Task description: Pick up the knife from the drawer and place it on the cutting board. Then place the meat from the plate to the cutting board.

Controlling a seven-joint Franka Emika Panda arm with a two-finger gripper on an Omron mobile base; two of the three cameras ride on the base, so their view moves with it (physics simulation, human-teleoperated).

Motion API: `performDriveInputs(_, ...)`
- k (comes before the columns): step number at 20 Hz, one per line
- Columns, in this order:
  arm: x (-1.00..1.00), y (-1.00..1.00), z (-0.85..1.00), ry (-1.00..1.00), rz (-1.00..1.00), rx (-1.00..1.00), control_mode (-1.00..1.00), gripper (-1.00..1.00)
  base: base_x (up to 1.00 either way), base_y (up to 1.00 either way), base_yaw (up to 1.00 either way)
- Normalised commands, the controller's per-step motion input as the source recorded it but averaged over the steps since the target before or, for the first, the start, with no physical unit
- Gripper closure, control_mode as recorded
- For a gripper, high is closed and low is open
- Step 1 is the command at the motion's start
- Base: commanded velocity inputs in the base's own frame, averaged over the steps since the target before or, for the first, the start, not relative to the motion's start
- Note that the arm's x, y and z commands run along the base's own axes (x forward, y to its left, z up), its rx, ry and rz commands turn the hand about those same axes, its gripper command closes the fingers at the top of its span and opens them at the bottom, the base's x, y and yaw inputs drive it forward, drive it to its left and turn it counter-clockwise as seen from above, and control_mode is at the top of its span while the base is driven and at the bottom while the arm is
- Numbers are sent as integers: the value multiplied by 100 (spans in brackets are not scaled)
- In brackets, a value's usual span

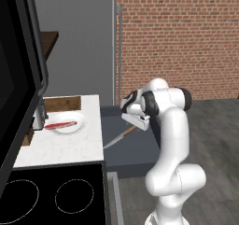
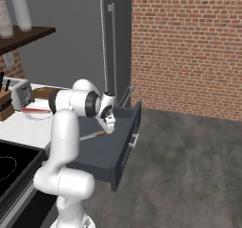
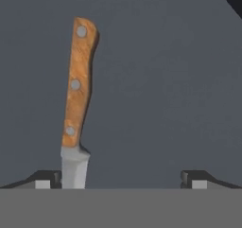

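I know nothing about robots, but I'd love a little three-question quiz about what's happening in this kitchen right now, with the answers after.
1. True or false: the knife lies flat in the open drawer.
2. Where is the meat? A) on the cutting board; B) on the plate; C) in the drawer.
3. Fill in: the gripper hangs over the knife with its fingers ____.

Key:
1. True; nothing grips it yet.
2. B; the red strip rests on the white plate on the counter.
3. Open; in the hand view the blade end sits by one fingertip and the wooden handle points away.
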Motion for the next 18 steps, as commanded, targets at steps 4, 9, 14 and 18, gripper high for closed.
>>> performDriveInputs(4, 20, 18, -44, 0, -3, -6, -100, -100, 0, 0, 0)
performDriveInputs(9, 25, 15, -19, 0, -3, -1, -100, -100, 0, 0, 0)
performDriveInputs(14, 16, 10, -31, 0, -2, -4, -100, -100, 0, 0, 0)
performDriveInputs(18, 4, 0, -41, 0, 0, -7, -100, -100, 0, 0, 0)
